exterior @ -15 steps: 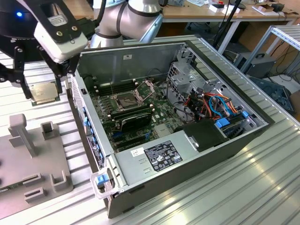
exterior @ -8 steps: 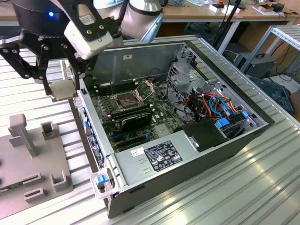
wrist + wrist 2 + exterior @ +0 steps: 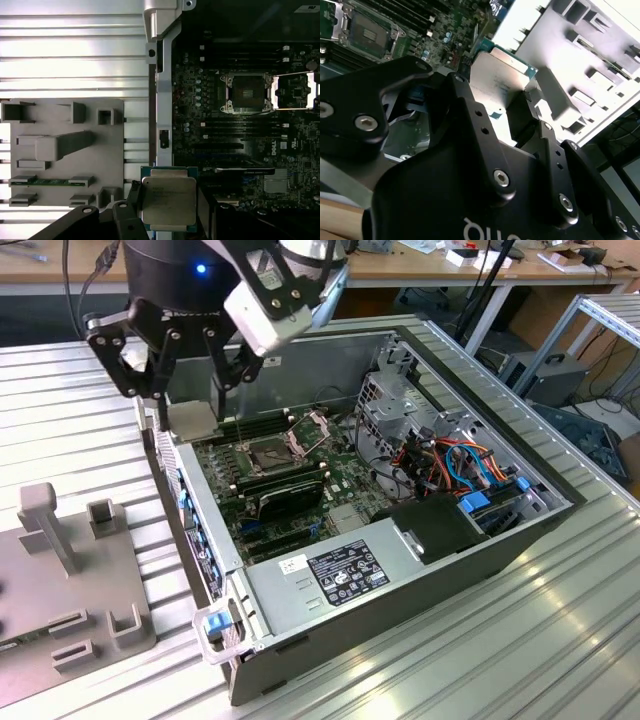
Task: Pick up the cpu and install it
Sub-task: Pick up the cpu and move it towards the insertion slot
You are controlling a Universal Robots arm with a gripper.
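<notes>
Black two-finger claw [image 3: 190,412] is about half open, gripping the thin square cpu with the silvery-grey metal face [image 3: 194,423]. The fingers [image 3: 134,196] pinch two opposite edges.

Exterior view: the claw is in the upper left of the frame. The cpu is roughly level and in the air, over the wall of the open grey metal computer case [image 3: 300,590] on the exterior view's left. It touches nothing but the claw.

The dark square socket with its metal frame [image 3: 272,452] is near frame centre, on the green motherboard [image 3: 230,490] – well apart from the cpu, on the exterior view's right of it. Its hinged metal plate [image 3: 312,423] is swung open.

Both wrist views show the cpu's metal face [image 3: 499,82] between the fingers, with the socket [image 3: 247,92] beyond it on the board.

The grey plastic fixture plate with raised blocks [image 3: 60,580] is at lower left of the exterior view, on the ribbed aluminium table [image 3: 520,650]. In the first wrist view a green memory stick [image 3: 50,182] lies in one of its holders.

Blue and orange cables [image 3: 470,465] are bundled at the case's far right.
</notes>
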